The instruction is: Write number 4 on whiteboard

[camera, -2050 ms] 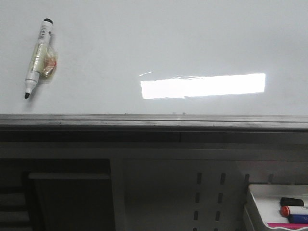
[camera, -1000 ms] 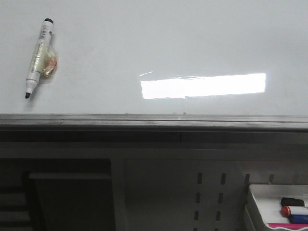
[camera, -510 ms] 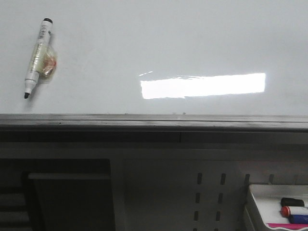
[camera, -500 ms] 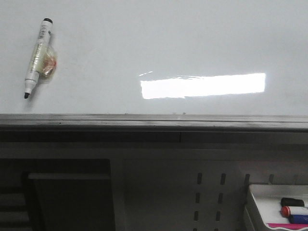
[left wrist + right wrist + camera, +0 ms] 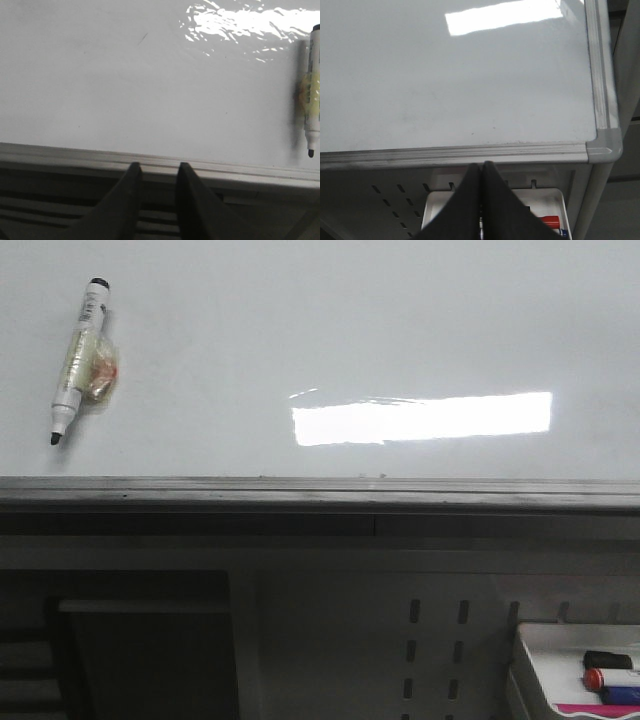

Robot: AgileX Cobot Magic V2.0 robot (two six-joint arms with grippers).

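Nothing on the table has moved since earlier: whiteboard point(image 5: 330, 330) blank, no 4 drawn, marker point(image 5: 78, 358) lying at its left, left end effector point(image 5: 156, 172) slightly apart, right end effector point(image 5: 481, 172) together, both empty; a glancing grasp could roll the marker away

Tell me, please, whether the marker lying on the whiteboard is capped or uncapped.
Uncapped: the marker lies flat on the whiteboard with its dark nib bare, seen also in the left wrist view.
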